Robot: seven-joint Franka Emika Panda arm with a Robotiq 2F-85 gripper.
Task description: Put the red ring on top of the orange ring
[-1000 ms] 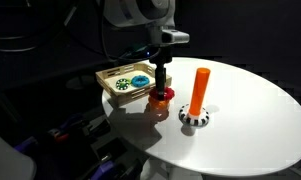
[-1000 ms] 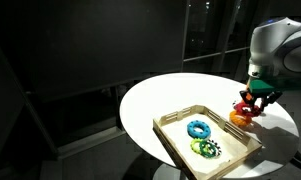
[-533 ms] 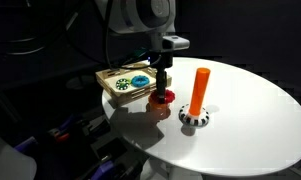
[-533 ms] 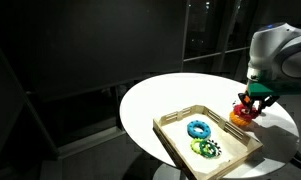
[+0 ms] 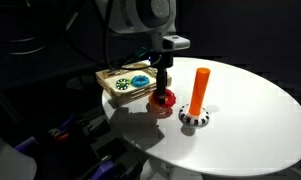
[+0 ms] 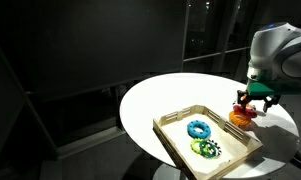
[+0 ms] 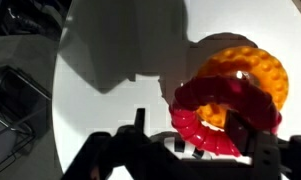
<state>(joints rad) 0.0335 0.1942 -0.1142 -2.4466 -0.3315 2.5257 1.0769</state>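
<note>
The glossy red ring [image 7: 190, 122] lies on the orange ring [image 7: 252, 68], shifted a little to one side and overlapping it. In both exterior views the pair sits on the white table beside the tray, red ring [image 5: 164, 98] [image 6: 248, 112] above orange ring [image 6: 237, 118]. My gripper [image 7: 200, 118] hangs straight over them [image 5: 162, 88] [image 6: 253, 100], open. In the wrist view its left finger [image 7: 138, 122] stands clear of the red ring. The right finger partly hides the ring's edge.
A wooden tray [image 6: 170, 135] holds a teal ring [image 6: 198, 128] and a green ring [image 6: 205, 148]. A tall orange peg [image 5: 199, 90] on a black-and-white base [image 5: 194, 118] stands close by on the round white table [image 5: 250, 130]. The table edge is near the tray.
The jaws have opened from shut and the red ring now lies loose on the orange ring. The arm has barely moved.
</note>
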